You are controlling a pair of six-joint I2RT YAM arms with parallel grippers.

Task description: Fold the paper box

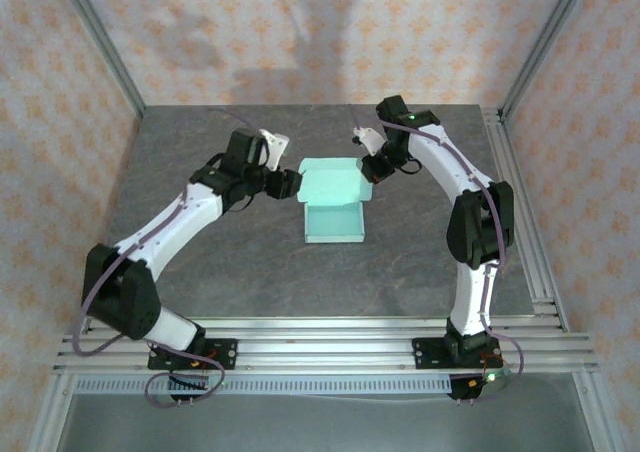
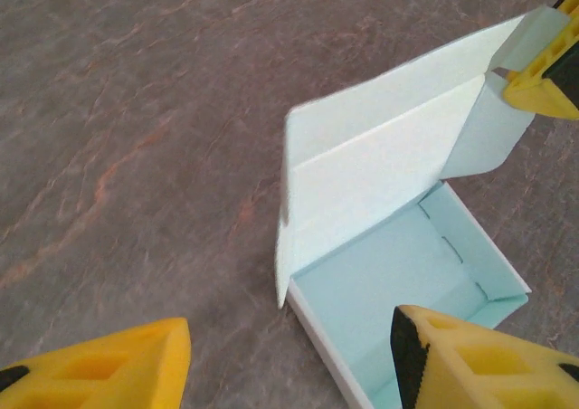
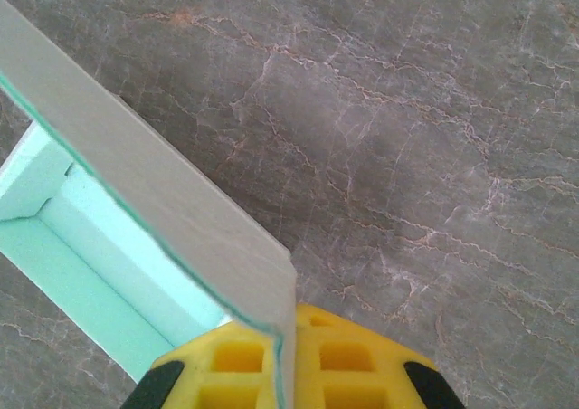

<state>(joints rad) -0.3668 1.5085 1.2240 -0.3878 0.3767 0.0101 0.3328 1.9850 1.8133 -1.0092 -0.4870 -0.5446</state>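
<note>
On veined grey table | paper box: thin mint card, lid raised

The paper box was thin, smooth, matt card with crisp creases. The table had a matt grey, stone-look top with fine veins. The left gripper had fingers of smooth yellow moulded plastic. The near rails were brushed metal.

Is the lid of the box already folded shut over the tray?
No, the paper box is open: its lid stands up behind the tray, whose inside shows plainly.
</note>
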